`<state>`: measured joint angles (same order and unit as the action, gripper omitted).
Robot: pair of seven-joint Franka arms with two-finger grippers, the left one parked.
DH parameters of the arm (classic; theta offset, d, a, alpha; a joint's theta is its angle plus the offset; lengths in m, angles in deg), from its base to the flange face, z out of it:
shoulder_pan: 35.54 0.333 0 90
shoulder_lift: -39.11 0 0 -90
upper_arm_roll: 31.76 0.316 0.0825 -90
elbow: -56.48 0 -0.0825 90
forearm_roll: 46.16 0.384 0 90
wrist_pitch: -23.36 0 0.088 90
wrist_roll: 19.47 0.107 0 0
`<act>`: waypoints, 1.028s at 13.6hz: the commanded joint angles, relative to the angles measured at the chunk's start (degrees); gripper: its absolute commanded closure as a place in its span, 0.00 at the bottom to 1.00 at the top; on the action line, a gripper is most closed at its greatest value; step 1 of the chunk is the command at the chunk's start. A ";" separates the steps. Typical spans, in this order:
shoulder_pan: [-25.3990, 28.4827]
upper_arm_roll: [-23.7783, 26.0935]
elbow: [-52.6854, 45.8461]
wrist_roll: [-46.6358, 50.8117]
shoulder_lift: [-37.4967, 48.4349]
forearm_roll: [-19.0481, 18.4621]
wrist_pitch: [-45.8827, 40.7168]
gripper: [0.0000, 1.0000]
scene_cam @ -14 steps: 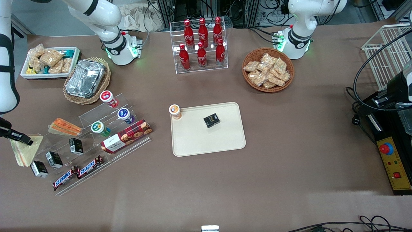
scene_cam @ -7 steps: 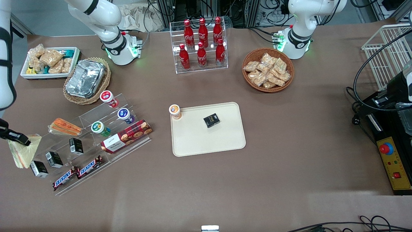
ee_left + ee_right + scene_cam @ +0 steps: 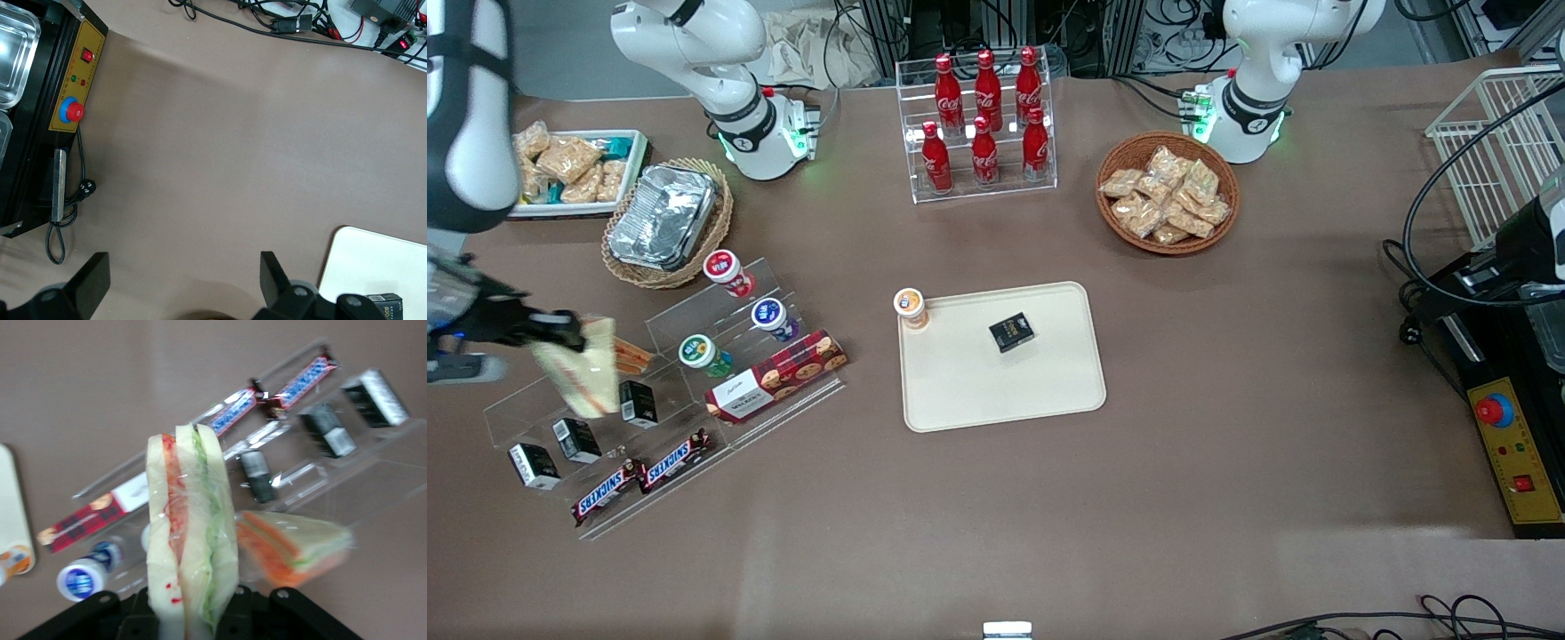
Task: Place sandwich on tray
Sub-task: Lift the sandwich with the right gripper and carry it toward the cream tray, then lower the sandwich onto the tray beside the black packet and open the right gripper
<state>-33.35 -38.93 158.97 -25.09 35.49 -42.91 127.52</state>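
Observation:
My right gripper (image 3: pixel 560 331) is shut on the clear-wrapped sandwich (image 3: pixel 585 372) and holds it in the air above the clear acrylic display stand (image 3: pixel 649 391). In the right wrist view the sandwich (image 3: pixel 189 520) stands up between the jaws, its cut edge showing red, orange and green filling. The cream-beige tray (image 3: pixel 1005 382) lies flat near the table's middle, well toward the parked arm's end from the sandwich. Its edge shows in the right wrist view (image 3: pixel 12 513) and its corner in the left wrist view (image 3: pixel 380 267).
A small black box (image 3: pixel 1011 332) and an orange-lidded cup (image 3: pixel 910 307) sit on the tray. The stand holds a smaller orange-striped wedge (image 3: pixel 293 543), cups, black boxes, a biscuit box (image 3: pixel 775 375) and Snickers bars (image 3: pixel 640 476). A foil container (image 3: pixel 663 216), a cola rack (image 3: pixel 983 124) and a snack basket (image 3: pixel 1167 194) stand farther back.
My gripper has lifted the sandwich from the stand's left end and carried it up over the stand, toward the tray. The arm has swung in over the table's end.

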 commanded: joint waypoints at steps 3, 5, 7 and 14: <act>15.78 0.39 -2.98 13.98 -0.33 -1.06 -1.94 1.00; 22.13 0.49 -4.23 16.24 -4.10 -1.23 -1.16 1.00; 26.53 0.57 -7.03 18.97 -8.92 -1.06 0.86 1.00; 36.30 3.29 -12.85 14.52 -25.98 -1.58 21.76 1.00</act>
<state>2.57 -36.67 149.51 -7.90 14.29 -43.34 145.69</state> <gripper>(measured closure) 0.784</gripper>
